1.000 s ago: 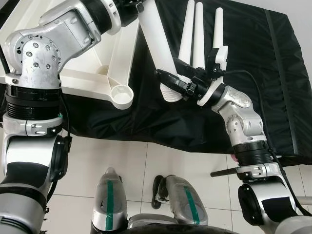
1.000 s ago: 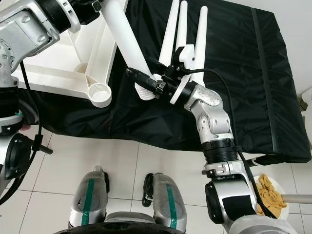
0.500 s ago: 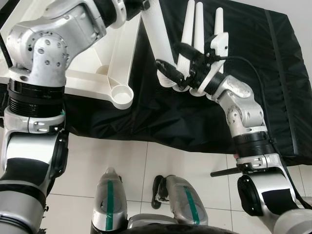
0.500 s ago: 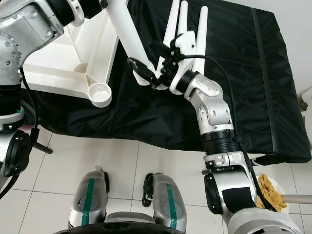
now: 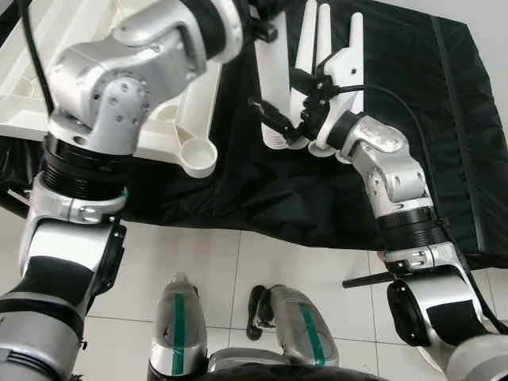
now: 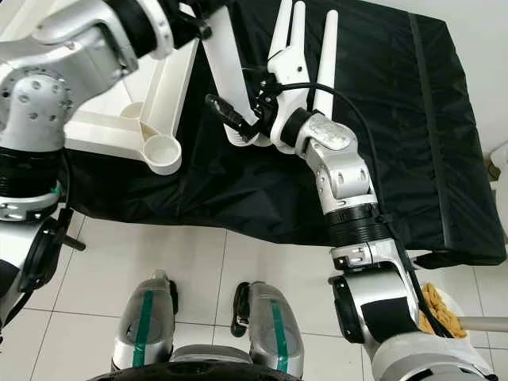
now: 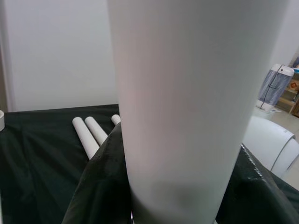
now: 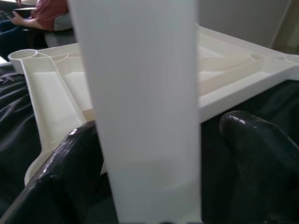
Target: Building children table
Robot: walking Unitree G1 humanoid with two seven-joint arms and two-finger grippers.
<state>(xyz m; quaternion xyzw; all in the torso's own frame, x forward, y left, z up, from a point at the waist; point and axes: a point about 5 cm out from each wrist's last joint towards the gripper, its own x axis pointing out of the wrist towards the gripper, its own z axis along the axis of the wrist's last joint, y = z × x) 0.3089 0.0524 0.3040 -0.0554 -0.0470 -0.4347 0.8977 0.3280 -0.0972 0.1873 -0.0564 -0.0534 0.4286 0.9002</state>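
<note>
Both end effectors are on one white table leg, upper middle of the frame. Left end effector grips it near the top, though I can't tell how tightly; right end effector has its black fingers spread either side of the threaded lower end, probably steadying it. Upturned tabletop sits upper left on the black-covered bench, corner socket facing up, apart from the leg. Spare legs lie behind.
</note>
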